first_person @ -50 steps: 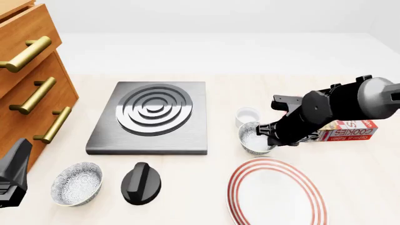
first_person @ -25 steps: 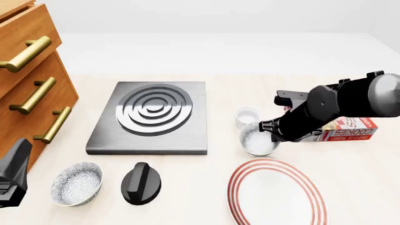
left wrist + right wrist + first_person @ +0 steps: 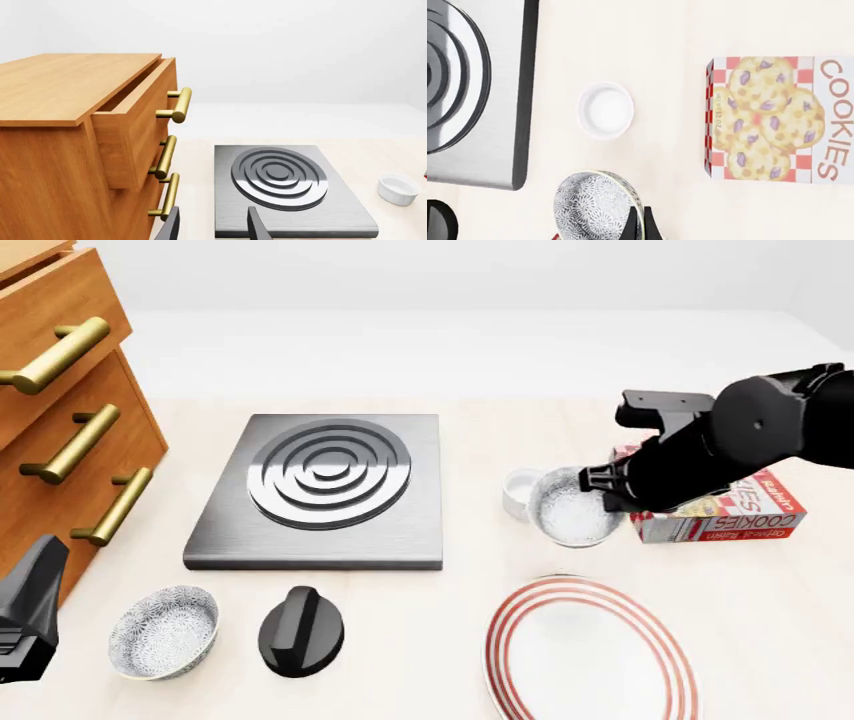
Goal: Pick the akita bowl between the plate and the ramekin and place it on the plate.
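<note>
Speckled grey bowl (image 3: 574, 506) held off the surface (image 3: 441, 610) in the right gripper (image 3: 603, 492).
The right jaws pinch the bowl's rim; it hangs tilted, between the ramekin (image 3: 526, 489) and the cookie box (image 3: 727, 508), beyond the far edge of the plate (image 3: 590, 654), which lies bare on the near side. In the right wrist view the thin fingers (image 3: 631, 226) clamp the rim from either side. A second speckled bowl (image 3: 163, 631) sits at the near left, beside a black knob (image 3: 302, 631). The left gripper (image 3: 212, 225) hovers with its jaws apart and empty, near the wooden drawers (image 3: 73, 145) and the dark burner (image 3: 280, 185).
</note>
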Tool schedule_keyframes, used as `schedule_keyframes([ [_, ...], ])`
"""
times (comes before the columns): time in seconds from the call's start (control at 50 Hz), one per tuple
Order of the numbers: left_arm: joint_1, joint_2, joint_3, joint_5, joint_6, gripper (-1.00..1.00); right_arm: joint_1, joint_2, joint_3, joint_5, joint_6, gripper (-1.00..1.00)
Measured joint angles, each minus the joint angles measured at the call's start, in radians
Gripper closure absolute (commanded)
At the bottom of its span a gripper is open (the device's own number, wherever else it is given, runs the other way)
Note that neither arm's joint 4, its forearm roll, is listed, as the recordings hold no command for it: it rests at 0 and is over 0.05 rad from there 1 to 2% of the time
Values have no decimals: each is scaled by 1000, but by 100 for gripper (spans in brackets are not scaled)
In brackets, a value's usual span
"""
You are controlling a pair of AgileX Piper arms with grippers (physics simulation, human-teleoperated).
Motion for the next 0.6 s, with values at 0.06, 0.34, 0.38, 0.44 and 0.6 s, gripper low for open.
schedule_keyframes([
  [0.06,0,0,0,0,0,-100,-1,-36,-7,27,-8,100],
  [0.34,0,0,0,0,0,-100,0,-225,-38,164,-77,100],
  [0.38,0,0,0,0,0,-100,-1,-252,-42,183,-90,100],
  [0.44,0,0,0,0,0,-100,-2,-288,-46,208,-108,100],
  [0.6,0,0,0,0,0,-100,7,-378,-42,265,-146,100],
])
